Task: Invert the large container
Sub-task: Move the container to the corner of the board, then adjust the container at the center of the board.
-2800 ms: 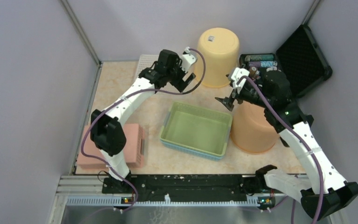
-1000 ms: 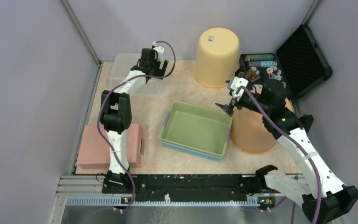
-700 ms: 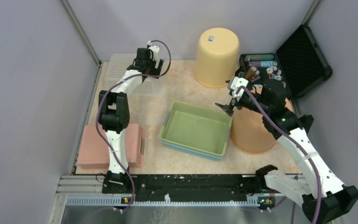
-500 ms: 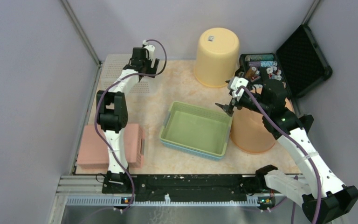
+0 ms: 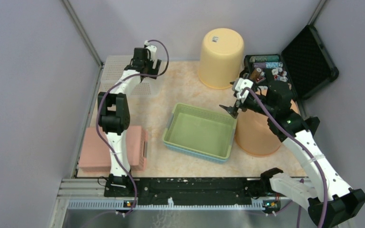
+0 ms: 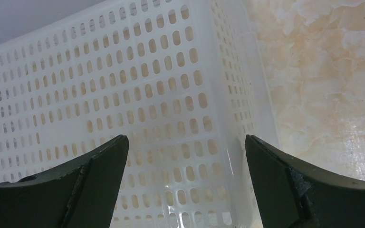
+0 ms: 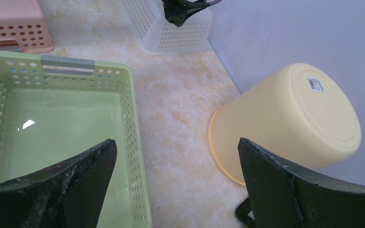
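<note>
The green basket (image 5: 197, 153) is seen approx. mid-worktop (image 5: 180, 88), open side up and base flat on the surface, so it has not been flipped. A grey handle (image 7: 68, 61) is fitted at one short end, as shown in the R wrist view.

The L gripper (image 5: 147, 72) is held over the white basket (image 5: 119, 66) at the back-L corner, well apart from the green basket. In the L wrist view its jaws are spread wide w/ nothing gripped btwn them. The white basket's perforated face & one side wall are seen below, next to bare worktop. Whether the fingers touch it can't be told, nor which way up that basket is set.

The R gripper (image 5: 230, 109) is held at the green basket's far-R corner, just beside the orange bucket (image 5: 259, 135), which is stood mouth down by the basket's R end. Its jaws are also spread wide and nothing is held. The basket's end & marbled worktop are seen below them in the R wrist view. Contact w/ the rim can't be told.

A yellow bucket (image 5: 221, 54) is stood mouth down at the back, w/ a label on its base. A pink basket (image 5: 92, 152) is laid upside down at near-L, partly hidden by the L arm. A black case (image 5: 311, 54) is left open at back-R, w/ small items inside too small to be made out.
</note>
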